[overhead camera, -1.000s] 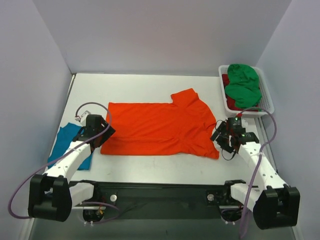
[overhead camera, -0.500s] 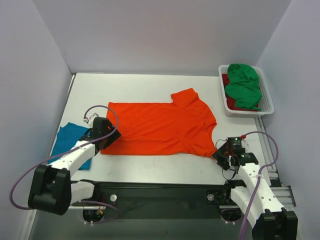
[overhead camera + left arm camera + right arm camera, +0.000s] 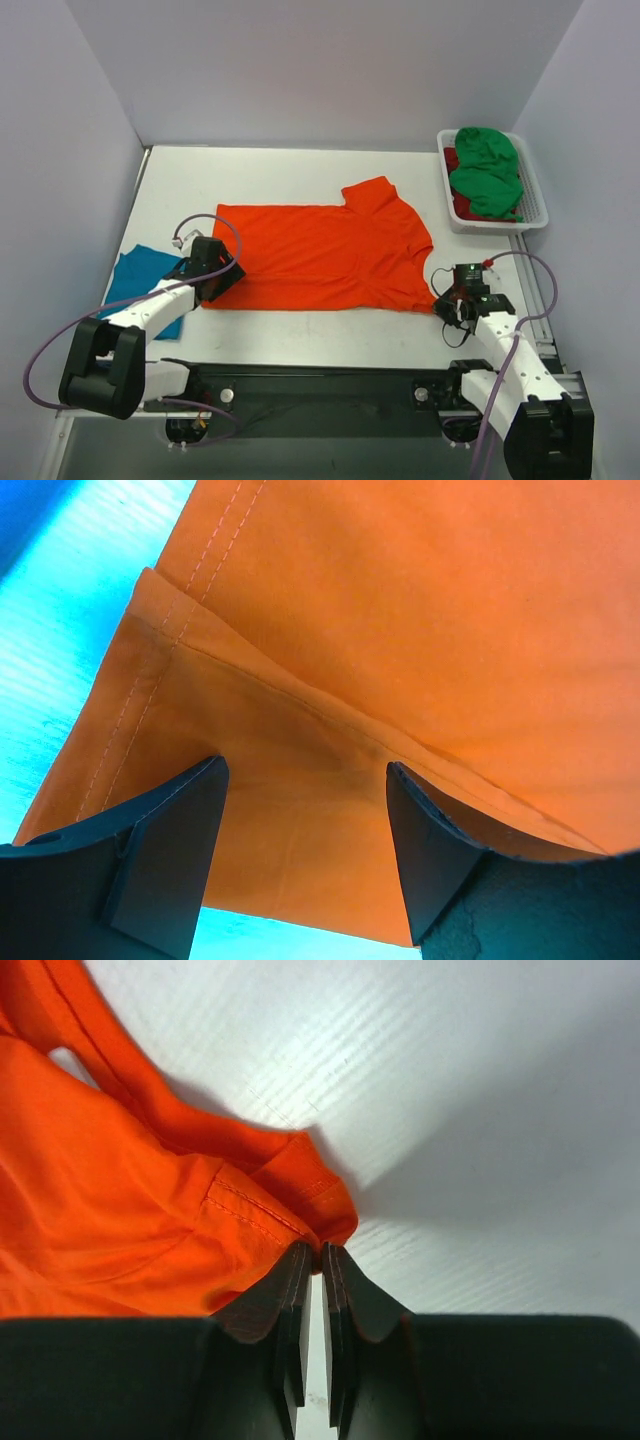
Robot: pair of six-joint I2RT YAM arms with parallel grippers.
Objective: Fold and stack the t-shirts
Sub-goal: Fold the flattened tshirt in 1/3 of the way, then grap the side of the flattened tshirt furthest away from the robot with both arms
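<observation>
Between my left gripper [image 3: 303, 780] fingers, spread wide: orange t-shirt [image 3: 420, 610] hem corner, flat on table [image 3: 300, 180] | my right gripper [image 3: 316, 1252]: pinched shut on same shirt's opp. near corner | teal t-shirt [image 3: 128, 282]: left of L fingers

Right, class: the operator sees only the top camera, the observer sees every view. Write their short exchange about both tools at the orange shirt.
Operator: From above I can't see the tips of the right tool. Is it closed?
Observer: Right wrist view: closed to a sliver, tips at a hem corner of the orange t-shirt; a pinch isn't clear.
Operator: And the left tool?
Observer: Left wrist view: open, straddling a stitched, doubled-over edge of the shirt.
</observation>
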